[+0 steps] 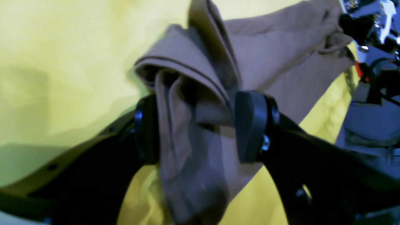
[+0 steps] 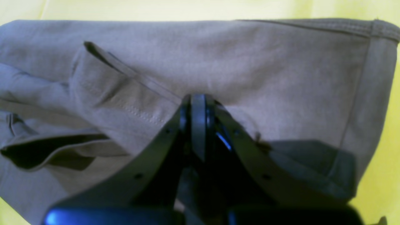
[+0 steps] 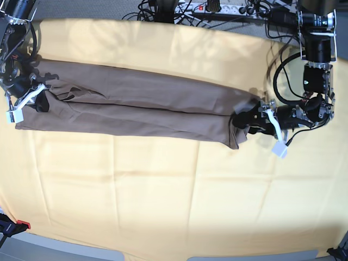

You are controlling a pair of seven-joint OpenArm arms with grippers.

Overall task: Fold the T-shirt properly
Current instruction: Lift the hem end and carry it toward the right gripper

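Note:
The taupe-brown T-shirt (image 3: 136, 103) lies folded into a long strip across the far half of the yellow cloth (image 3: 163, 190). My left gripper (image 3: 246, 120) is at the strip's right end. In the left wrist view its fingers (image 1: 253, 125) are part open around a thick bunch of the shirt (image 1: 193, 93). My right gripper (image 3: 41, 100) is at the strip's left end. In the right wrist view the right gripper (image 2: 198, 100) is pinched shut on a fold of the shirt (image 2: 250, 62).
A power strip and cables (image 3: 217, 8) run along the far edge behind the cloth. Arm hardware and wires (image 1: 375, 31) stand at the right beyond the shirt. The yellow cloth's near edge (image 3: 163, 251) hangs at the table's front.

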